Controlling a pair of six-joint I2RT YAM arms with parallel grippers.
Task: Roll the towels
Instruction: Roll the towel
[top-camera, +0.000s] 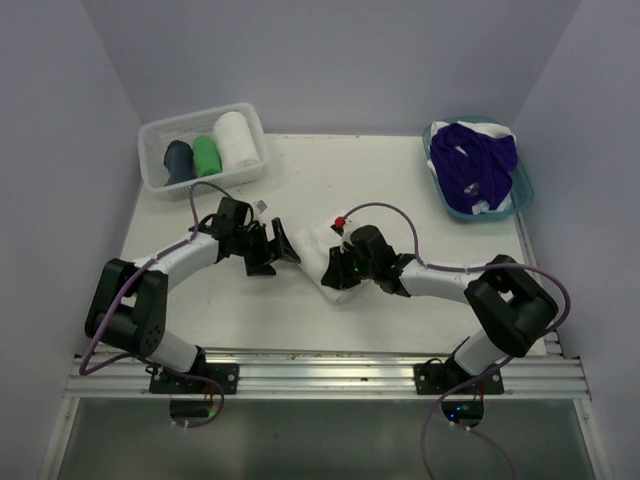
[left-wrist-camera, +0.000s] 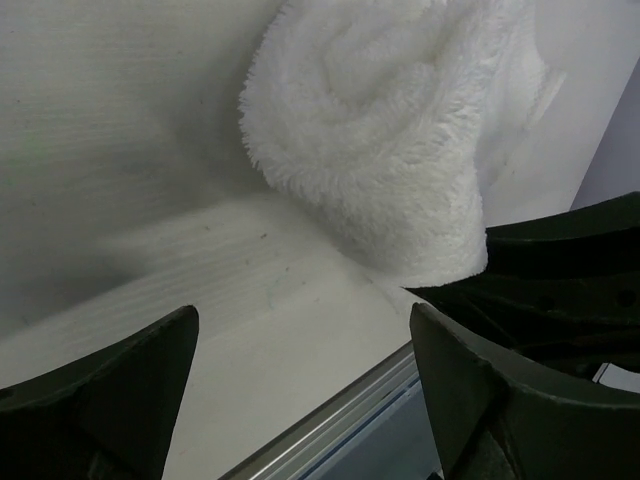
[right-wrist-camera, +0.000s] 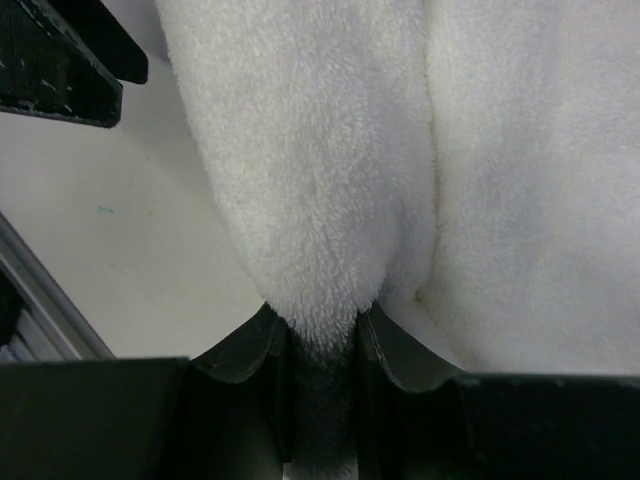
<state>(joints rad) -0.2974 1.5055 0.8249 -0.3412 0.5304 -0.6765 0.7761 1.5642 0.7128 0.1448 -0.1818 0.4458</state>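
Top external view; item: white terry towel, lying mid-bench between the two arms, well apart from the clear basket and the light blue tub.

Condition: wound into a loose roll; the left wrist view shows a spiral of pile at one end.

Handling, in our judgement: light, soft and limp; thick pile that squashes under the fingers and grips well; nothing fragile; a loose roll that may slacken if let go.

Hold points, in our judgement: across the body of the roll, or on the outer flap to keep the wrap tight; a thin pinch of pile alone would stretch rather than steer it.

Orientation: the long axis seems to run from the far side towards the near edge, slanting a little to the right; the right arm hides part of it, so we cannot fix the ends exactly.

Left pincer: spread wide, just beside the roll, nothing between its fingers.

Right pincer: pinching a fold of the white terry towel.
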